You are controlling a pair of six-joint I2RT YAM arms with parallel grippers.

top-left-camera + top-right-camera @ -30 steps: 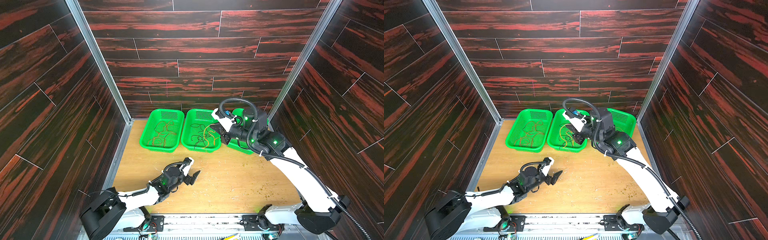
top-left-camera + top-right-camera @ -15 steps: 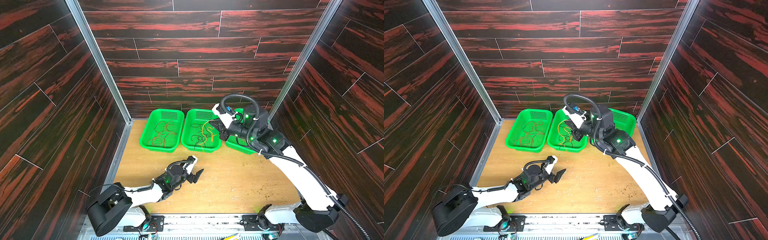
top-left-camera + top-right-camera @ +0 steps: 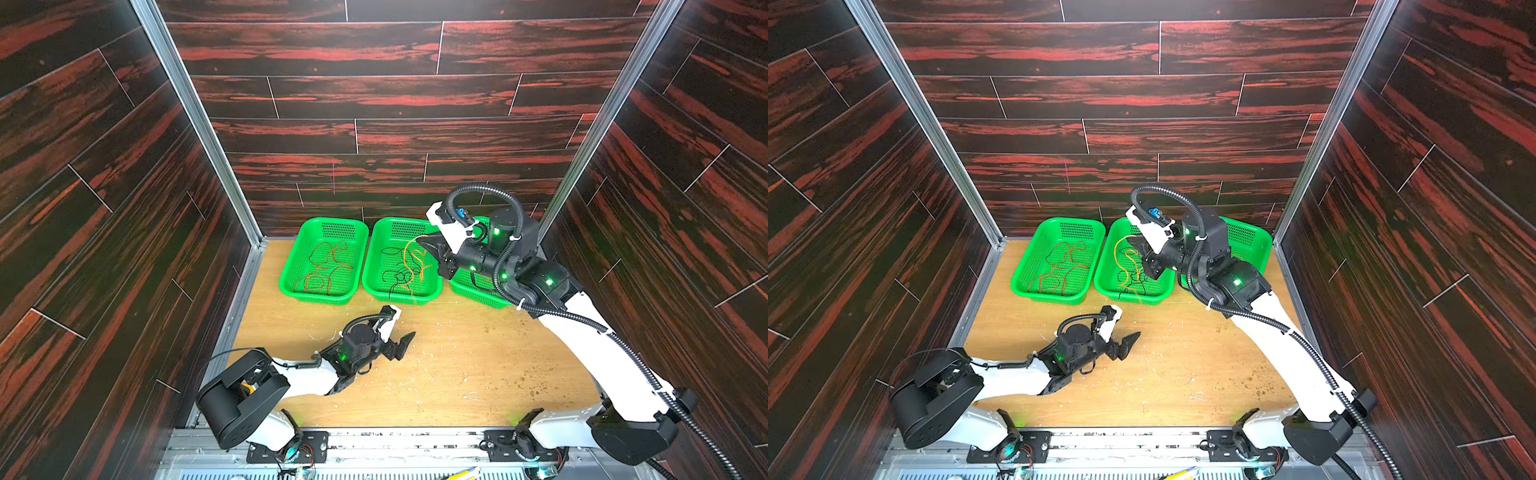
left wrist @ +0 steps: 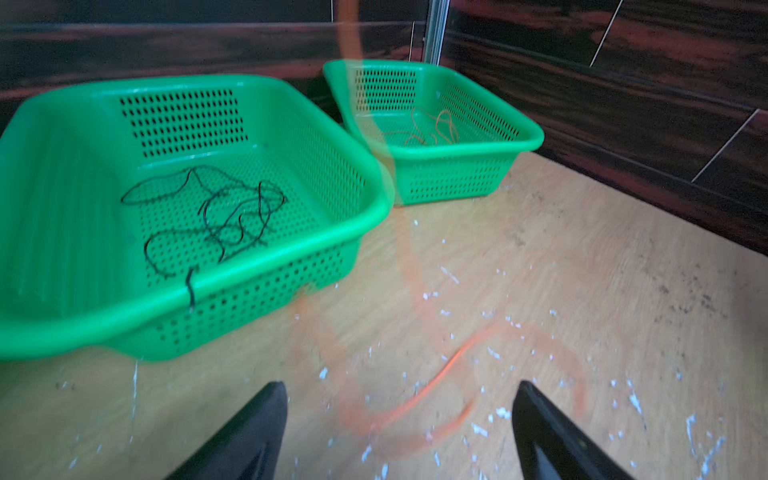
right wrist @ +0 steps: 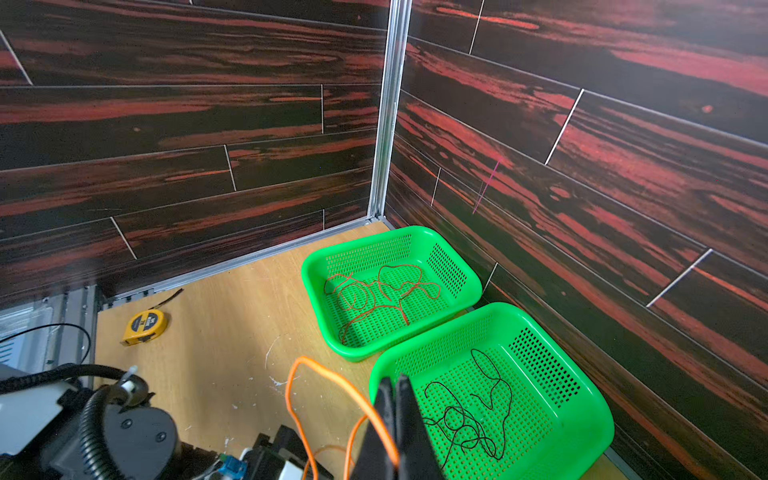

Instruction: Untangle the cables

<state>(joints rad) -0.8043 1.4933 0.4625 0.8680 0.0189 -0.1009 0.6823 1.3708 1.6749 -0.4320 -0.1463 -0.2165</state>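
3 green baskets in a row at the back of the counter [image 3: 457, 374], and at least 4 thin cables. Left basket [image 3: 320, 297] holds the red cable [image 3: 328, 266], lying in loose loops, alone. Middle basket [image 3: 403, 297] holds the black cable [image 3: 395, 274], curled on the floor of the basket; one end hangs over the front rim, seen in the left wrist view. Right basket [image 3: 1250, 241] is mostly hidden behind the right arm, but the left wrist view shows another thin cable in it. The right end effector [image 5: 394, 399] is above the middle basket, jaws together and pinching the orange cable [image 3: 409, 257], which dangles in loops down over the black one; can't tell whether the two are tangled. The left end effector [image 3: 401, 343] is low over the bare counter in front of the baskets, jaws wide apart, holding nothing. 1 yellow tape measure [image 5: 145, 326] lies on the counter in the right wrist view. 2 arms in all.
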